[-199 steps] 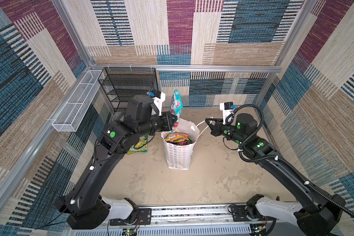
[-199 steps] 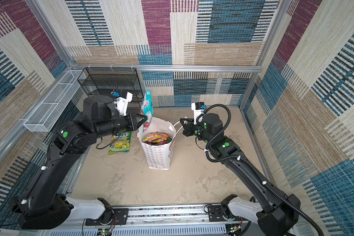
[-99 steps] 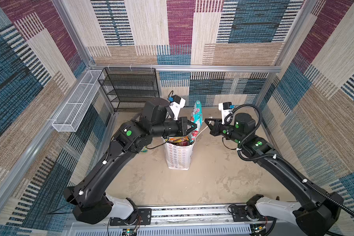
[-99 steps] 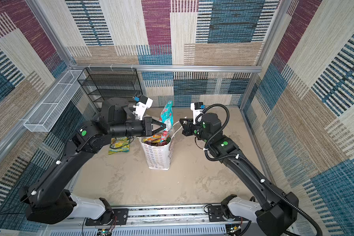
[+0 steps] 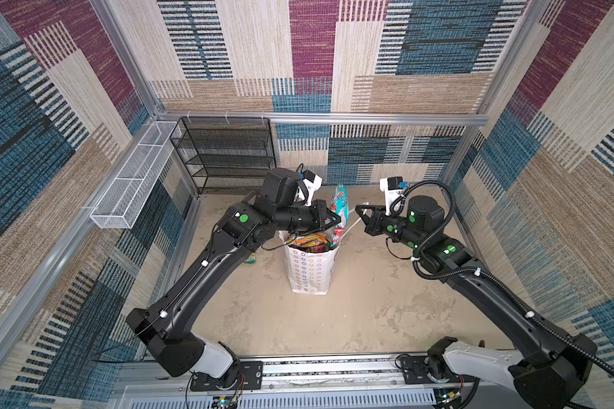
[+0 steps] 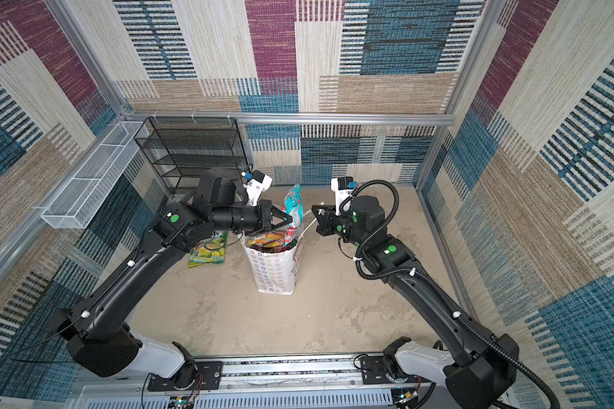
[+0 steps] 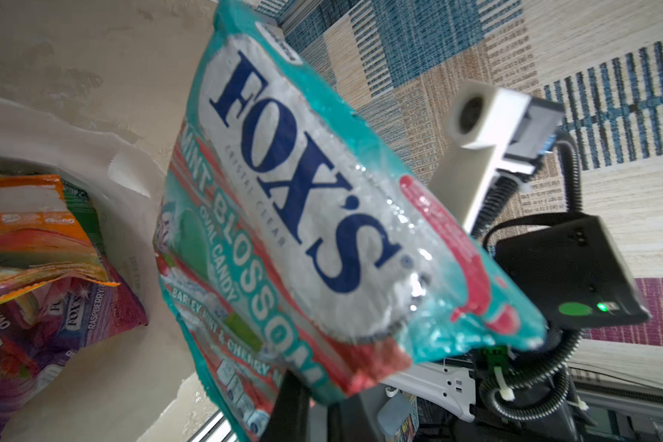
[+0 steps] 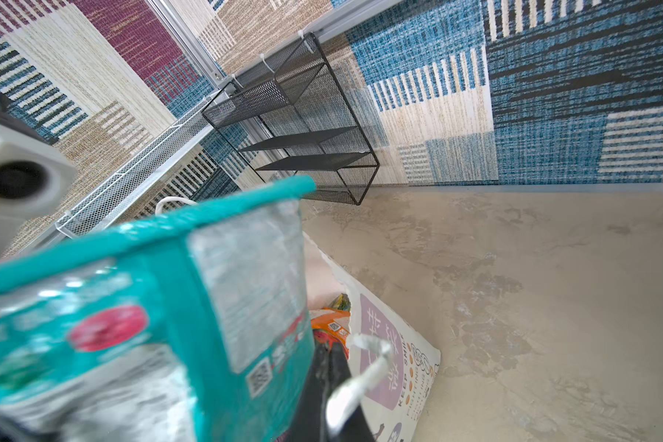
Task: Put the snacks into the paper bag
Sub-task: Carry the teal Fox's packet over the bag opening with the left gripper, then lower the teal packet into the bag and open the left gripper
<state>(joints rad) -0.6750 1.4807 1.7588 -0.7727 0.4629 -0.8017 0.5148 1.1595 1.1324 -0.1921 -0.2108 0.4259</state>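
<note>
Snacks filled the bag, which stood upright in the middle of the worktop. The left end effector was pinching a teal packet low on its body and held it upright at the right side of the bag mouth. I think this was so it could slide in edge-first beside the others. The right end effector was pressed together on the white cord handle and drew it sideways, probably to hold the mouth open and the bag steady. One yellow-green packet lay on the worktop left of the bag, under the left arm, not yet packed.
</note>
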